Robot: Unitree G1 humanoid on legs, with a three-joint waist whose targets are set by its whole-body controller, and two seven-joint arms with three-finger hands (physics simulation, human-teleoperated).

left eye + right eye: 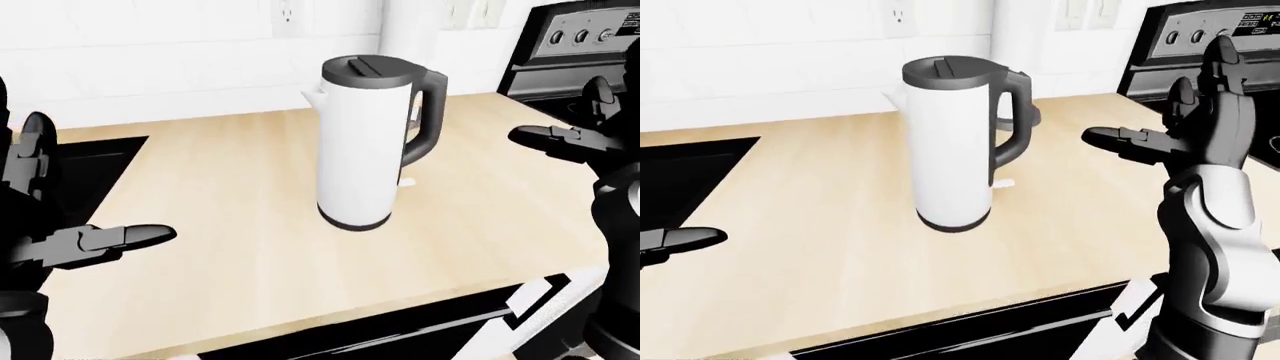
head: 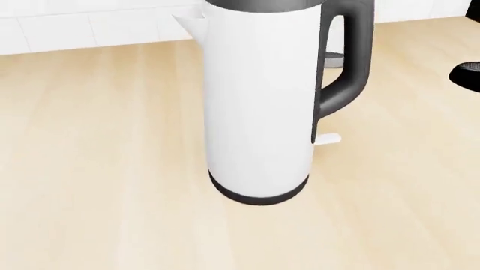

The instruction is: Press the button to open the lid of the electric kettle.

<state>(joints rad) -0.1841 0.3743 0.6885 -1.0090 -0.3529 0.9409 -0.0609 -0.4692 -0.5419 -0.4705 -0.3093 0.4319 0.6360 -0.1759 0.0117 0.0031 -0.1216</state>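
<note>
Standing upright mid-counter [image 1: 230, 225] in the left-eye view, the electric kettle [image 1: 365, 150] has its lid [image 1: 368, 69] shut, the left hand [image 1: 60, 225] spread open well apart. The right-eye view shows the right hand [image 1: 1195, 127] open beside the handle [image 1: 1015, 124]. The head view crops the kettle's lid.

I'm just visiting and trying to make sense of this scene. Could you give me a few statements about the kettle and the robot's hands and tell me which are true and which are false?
1. The kettle stands upright on the wooden counter. True.
2. The kettle's lid is open. False: it sits closed on top.
3. The right hand grips the kettle's handle. False: its fingers are spread and well clear, to the handle's right in the right-eye view.
4. The left hand is open and holds nothing. True.
5. A stove stands at the right-eye view's upper right. True.
</note>
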